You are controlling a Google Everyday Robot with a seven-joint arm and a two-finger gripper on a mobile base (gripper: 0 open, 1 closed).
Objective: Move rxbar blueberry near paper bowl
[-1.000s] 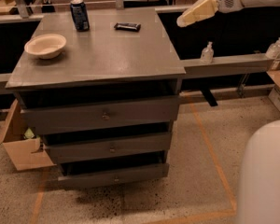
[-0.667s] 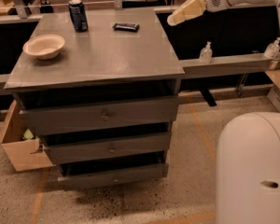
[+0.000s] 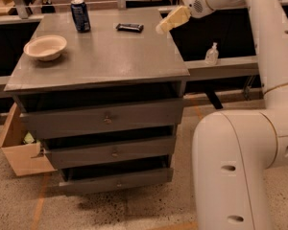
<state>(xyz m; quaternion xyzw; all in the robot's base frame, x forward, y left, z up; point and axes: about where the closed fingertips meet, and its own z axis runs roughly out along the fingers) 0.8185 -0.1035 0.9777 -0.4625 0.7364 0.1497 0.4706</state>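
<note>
The rxbar blueberry [image 3: 130, 27] lies flat near the far edge of the grey cabinet top, right of the middle. The paper bowl [image 3: 45, 47] sits on the left side of the top, well apart from the bar. An upright dark blue soda can [image 3: 80, 15] stands at the far edge, between bowl and bar. My gripper [image 3: 169, 21] hangs at the end of the white arm, above the top's far right edge, a short way right of the bar and not touching it.
The grey cabinet [image 3: 101, 61] has three drawers, the lower ones slightly open. A small white bottle [image 3: 211, 54] stands on a ledge to the right. A cardboard box [image 3: 20, 150] lies on the floor at the left. My white arm fills the right side.
The gripper has moved left and down, from beyond the cabinet's right side to its far right edge near the bar. The view has not shifted, and the arm fills more of the right.
</note>
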